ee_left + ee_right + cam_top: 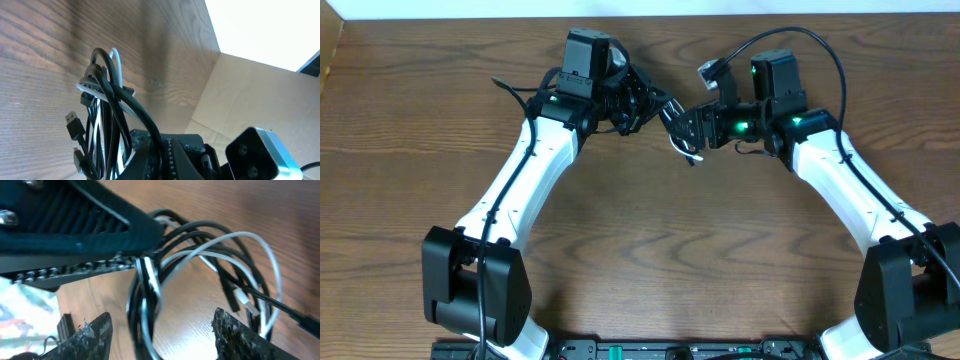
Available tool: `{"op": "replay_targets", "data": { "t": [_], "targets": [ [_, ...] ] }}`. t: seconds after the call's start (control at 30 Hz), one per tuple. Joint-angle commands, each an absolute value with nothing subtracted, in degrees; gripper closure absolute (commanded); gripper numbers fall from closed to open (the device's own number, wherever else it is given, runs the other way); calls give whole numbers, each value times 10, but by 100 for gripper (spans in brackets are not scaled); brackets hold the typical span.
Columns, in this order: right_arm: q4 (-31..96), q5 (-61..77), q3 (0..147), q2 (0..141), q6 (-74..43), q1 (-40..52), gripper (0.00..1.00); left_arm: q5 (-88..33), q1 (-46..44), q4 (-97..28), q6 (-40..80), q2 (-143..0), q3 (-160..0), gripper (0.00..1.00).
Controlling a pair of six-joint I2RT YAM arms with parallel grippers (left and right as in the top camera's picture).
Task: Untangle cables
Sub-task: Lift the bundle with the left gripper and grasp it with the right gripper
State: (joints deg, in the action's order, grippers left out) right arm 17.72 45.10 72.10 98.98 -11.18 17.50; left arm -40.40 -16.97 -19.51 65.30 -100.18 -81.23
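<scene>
— Fingertips (87, 335) of the right hand (162, 335), low in the right wrist view: found parted roughly midway, closed on nothing. Saw the cables (145, 300) just ahead, hanging in the gap, apparently touching neither side.

— And the left hand (660, 105)?

— Found shut tight on the cables, reaching across the upper left of that same view and pinching black and white strands into one narrow neck. Noted loops fanning from the pinch toward the right of the frame, white cable (272, 270) arching outermost, black cable (200, 227) weaving through it.

— Placed where from above?

— At top centre of the overhead view, seemingly held up off the table (640, 250). Sat between both hands, left hand on the left, right hand just to the right and slightly lower.

— Long axis?

— Ran from the pinch down and slightly right, across the right hand's reach. Judged that hand the free one and the nearer. Judged the coming move to call for closing on the bundle of cables in the gap, then drawing away from the pinch.

— Anything in the way?

— Saw a black plug (74, 125) dangling at lower left of the left wrist view, liable to snag in a loop. Noticed a cardboard panel (240, 95) at the table's edge, well apart. Could not settle the stacking order at the neck.
</scene>
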Motion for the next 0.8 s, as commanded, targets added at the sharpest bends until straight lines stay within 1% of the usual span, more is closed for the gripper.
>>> {"op": "replay_targets", "data": {
  "t": [0.0, 0.17, 0.2, 0.27, 0.33, 0.37, 0.43, 0.47, 0.5, 0.53, 0.57, 0.63, 0.67, 0.77],
  "targets": [
    [179, 437, 724, 1006, -117, 184, 37, -416, -169, -194, 677, -1000, -816, 93],
    [189, 442, 724, 1032, -77, 209, 35, -413, -169, -191, 704, -1000, -816, 92],
    [188, 447, 724, 1038, -71, 218, 36, -413, -169, -191, 704, -1000, -816, 93],
    [187, 447, 724, 1042, -72, 224, 43, -411, -168, -191, 704, -1000, -816, 93],
    [191, 447, 724, 1043, -72, 226, 59, -389, -166, -192, 703, -1000, -816, 92],
    [191, 447, 724, 1043, -72, 224, 65, -367, -163, -192, 690, -1000, -816, 92],
    [193, 447, 724, 1040, -78, 217, 91, -298, -157, -197, 633, -1000, -816, 93],
    [197, 447, 724, 1036, -84, 209, 99, -258, -155, -208, 607, -1000, -816, 93],
    [217, 453, 724, 1028, -88, 194, 99, -170, -152, -245, 559, -1000, -816, 93],
    [236, 463, 724, 1021, -90, 183, 99, -131, -152, -268, 532, -1000, -816, 92],
    [245, 475, 724, 1019, -89, 177, 99, -117, -152, -279, 514, -1000, -816, 92],
    [260, 505, 724, 1018, -89, 168, 99, -109, -152, -302, 451, -1000, -816, 84],
    [270, 523, 724, 1018, -89, 160, 99, -109, -152, -313, 407, -1000, -816, 74],
    [284, 564, 724, 1018, -82, 139, 99, -121, -151, -331, 312, -1000, -816, 60]
  ]
}}
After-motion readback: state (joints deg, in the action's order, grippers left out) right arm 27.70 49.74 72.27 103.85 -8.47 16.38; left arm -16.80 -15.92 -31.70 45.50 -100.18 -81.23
